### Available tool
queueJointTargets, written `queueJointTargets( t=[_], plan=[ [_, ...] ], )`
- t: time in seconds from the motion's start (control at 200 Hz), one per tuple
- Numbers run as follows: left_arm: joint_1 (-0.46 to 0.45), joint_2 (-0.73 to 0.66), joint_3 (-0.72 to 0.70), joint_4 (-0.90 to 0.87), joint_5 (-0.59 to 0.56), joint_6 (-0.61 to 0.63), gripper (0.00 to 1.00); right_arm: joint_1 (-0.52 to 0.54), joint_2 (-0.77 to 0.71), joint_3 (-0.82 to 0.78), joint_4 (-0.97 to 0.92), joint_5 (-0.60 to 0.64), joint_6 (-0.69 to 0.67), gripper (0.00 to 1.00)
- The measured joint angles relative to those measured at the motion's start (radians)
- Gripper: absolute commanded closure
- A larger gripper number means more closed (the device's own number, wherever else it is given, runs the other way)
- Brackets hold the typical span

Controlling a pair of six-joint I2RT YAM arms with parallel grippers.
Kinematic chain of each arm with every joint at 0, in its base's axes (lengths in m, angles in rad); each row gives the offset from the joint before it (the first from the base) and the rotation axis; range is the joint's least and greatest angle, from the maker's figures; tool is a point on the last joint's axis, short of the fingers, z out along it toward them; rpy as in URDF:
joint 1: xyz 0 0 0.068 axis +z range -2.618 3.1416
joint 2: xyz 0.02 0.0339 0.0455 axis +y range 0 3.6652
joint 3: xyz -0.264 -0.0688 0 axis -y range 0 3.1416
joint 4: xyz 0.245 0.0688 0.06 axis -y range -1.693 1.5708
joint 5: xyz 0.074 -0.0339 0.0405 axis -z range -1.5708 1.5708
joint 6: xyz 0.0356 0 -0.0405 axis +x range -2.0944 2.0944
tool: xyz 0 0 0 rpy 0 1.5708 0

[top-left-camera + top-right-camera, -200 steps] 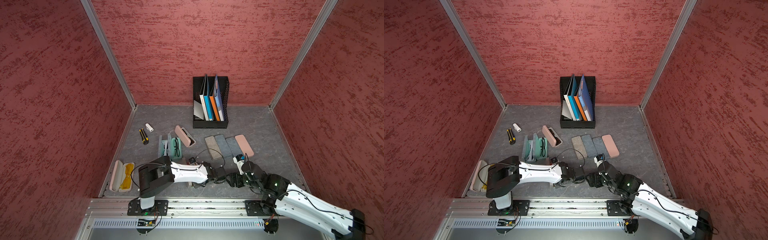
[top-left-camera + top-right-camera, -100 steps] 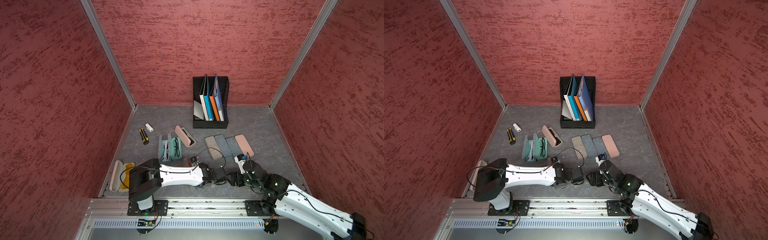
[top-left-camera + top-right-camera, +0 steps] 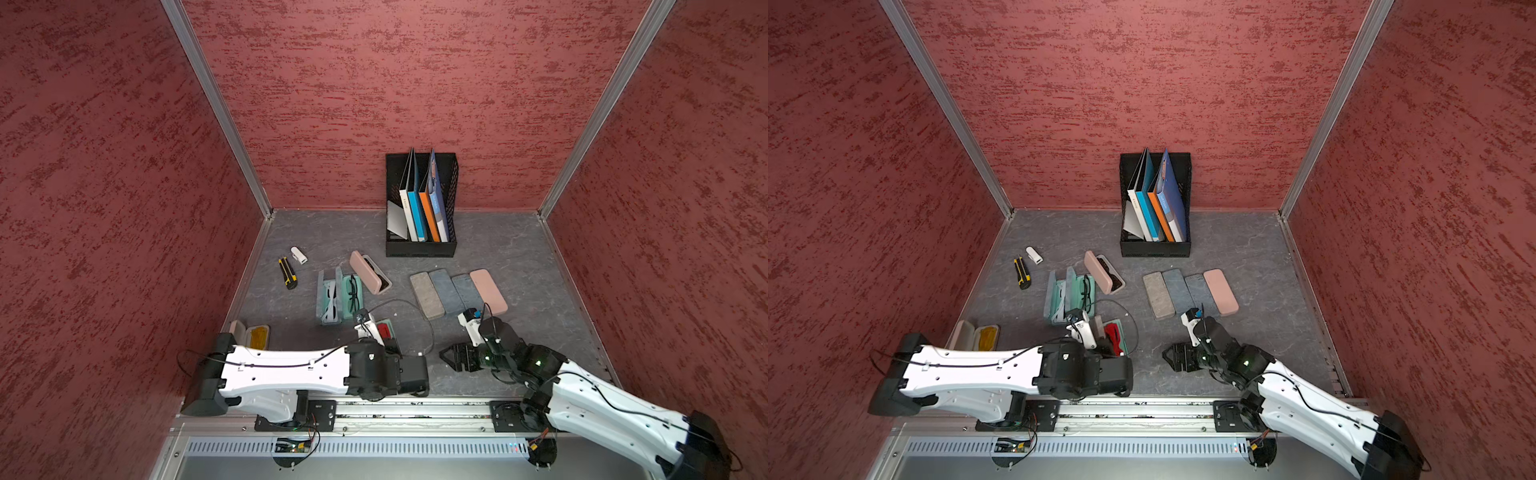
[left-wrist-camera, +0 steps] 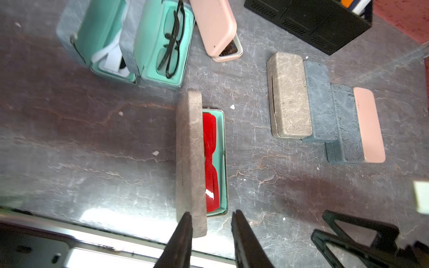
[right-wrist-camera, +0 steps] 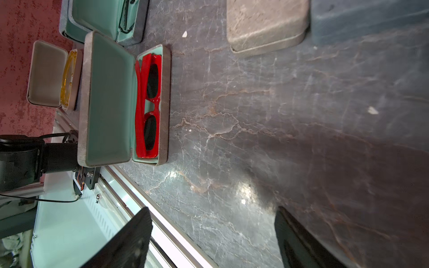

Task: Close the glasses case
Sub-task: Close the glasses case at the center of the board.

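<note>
At counter point(image 4: 92, 150) front edge: left end effector point(image 4: 211, 213) part-open, black tapered fingers point(image 4: 181, 243) gripping nothing, one beside lid point(image 4: 192, 197) end; case point(image 4: 189, 130) just ahead, oblong, rough stone-grey shell, mint lining, lid near upright, glossy red sunglasses point(image 4: 210, 162) inside; right end effector point(image 5: 213, 208) wide, empty.

red sunglasses point(image 4: 210, 148), mint-lined case point(image 5: 109, 99), grey marbled table point(image 4: 92, 150)

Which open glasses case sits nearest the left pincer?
The brown case with red sunglasses, lid upright, right at the left pincer; the other open cases lie farther off.
</note>
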Motion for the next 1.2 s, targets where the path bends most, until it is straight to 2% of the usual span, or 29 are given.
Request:
queueJointTargets(
  t=[0.075, 0.2, 0.366, 0.451, 0.526, 0.651, 0.786, 1.012, 1.197],
  plan=[
    [-0.010, -0.071, -0.054, -0.002, -0.028, 0.020, 0.55, -0.001, 0.063, 0.000, 0.061, -0.030, -0.003, 0.18],
    [-0.024, -0.262, -0.252, 0.077, -0.045, 0.082, 0.41, -0.001, 0.169, 0.001, 0.159, -0.069, -0.004, 0.19],
    [-0.026, -0.647, -0.529, 0.261, -0.035, 0.215, 0.38, -0.001, 0.277, 0.018, 0.245, -0.107, -0.010, 0.19],
    [-0.026, -0.799, -0.593, 0.306, -0.031, 0.268, 0.39, -0.002, 0.319, 0.030, 0.285, -0.119, -0.014, 0.20],
    [-0.025, -0.867, -0.610, 0.330, -0.018, 0.306, 0.40, -0.002, 0.364, 0.042, 0.324, -0.133, -0.018, 0.22],
    [-0.023, -0.862, -0.612, 0.390, 0.006, 0.372, 0.40, -0.002, 0.455, 0.058, 0.396, -0.156, -0.018, 0.26],
    [0.009, -0.754, -0.603, 0.464, 0.060, 0.434, 0.40, -0.002, 0.556, 0.068, 0.468, -0.179, -0.013, 0.31],
    [0.206, -0.592, -0.573, 0.571, 0.254, 0.515, 0.39, -0.003, 0.615, 0.082, 0.540, -0.191, -0.011, 0.35],
    [0.281, -0.516, -0.571, 0.616, 0.361, 0.558, 0.44, -0.003, 0.616, 0.082, 0.546, -0.190, -0.014, 0.38]
  ],
)
